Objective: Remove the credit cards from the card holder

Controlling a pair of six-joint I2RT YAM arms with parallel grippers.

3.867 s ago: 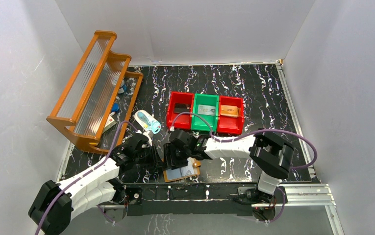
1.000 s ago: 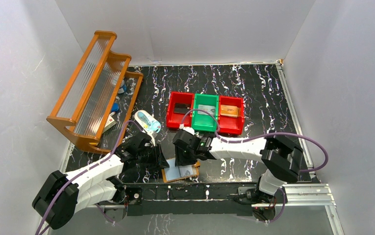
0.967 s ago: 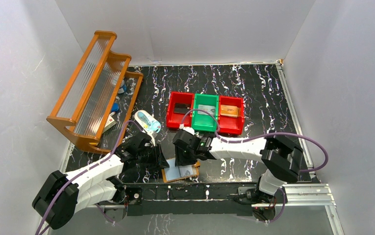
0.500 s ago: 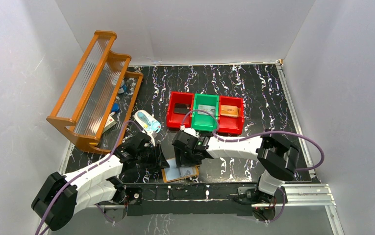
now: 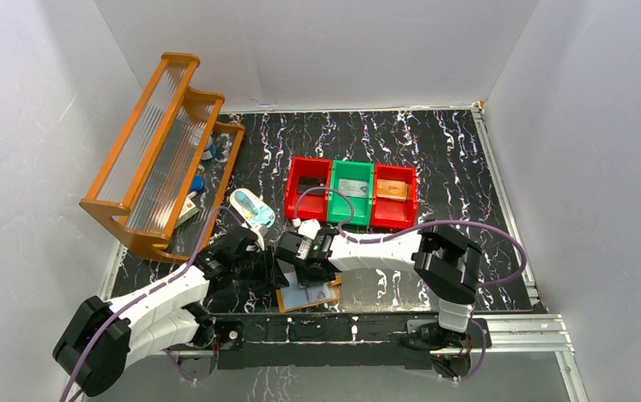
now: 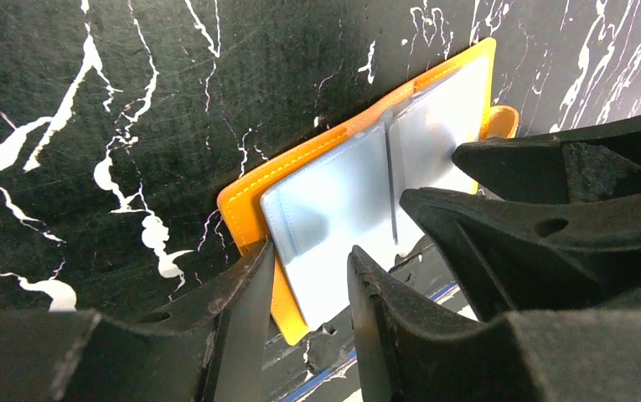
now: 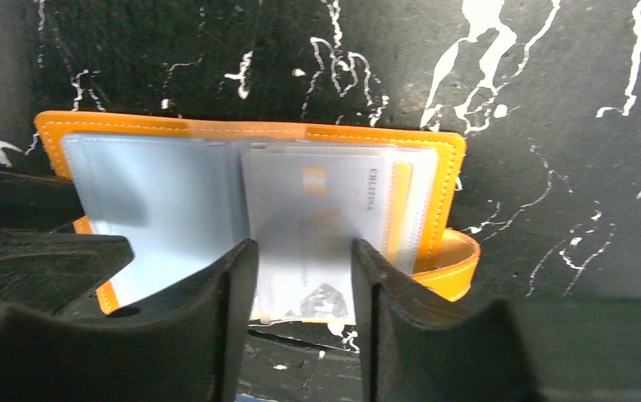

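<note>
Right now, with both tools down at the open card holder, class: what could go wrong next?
The right tool straddles the card inside its clear sleeve: closing could pinch sleeve and card together and lift the card holder. The holder lies just behind the table's front rail: a pull could drag it against the rail. The left tool sits close by: the two might collide.

Black table (image 5: 451, 167); card holder (image 5: 310, 297), bins (image 5: 392, 223)
</note>
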